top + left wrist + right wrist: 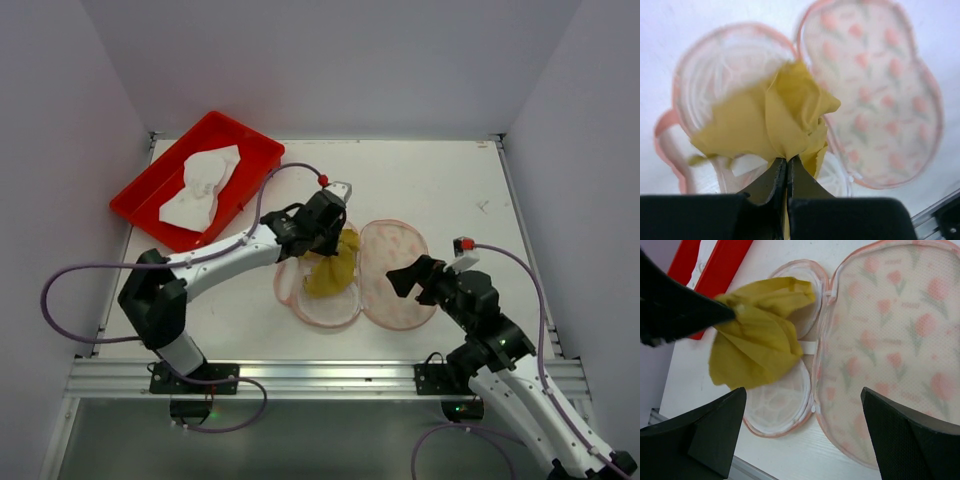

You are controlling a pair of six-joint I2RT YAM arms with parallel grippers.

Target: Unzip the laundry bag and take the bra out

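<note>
Wrist views, like overhead, show left hand [786, 165] clamped on yellow bra [775, 115], right hand [802, 400] spread apart.

left pincer [320, 250] pinching bra [336, 276], laundry bag [400, 272] unfolded

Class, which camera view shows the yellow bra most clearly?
The right wrist view: the yellow bra appears almost whole and sharp, pinched by the left hand over the open laundry bag. The left wrist view is close but blurred. The top external view shows it small, partly hidden by that hand.
</note>
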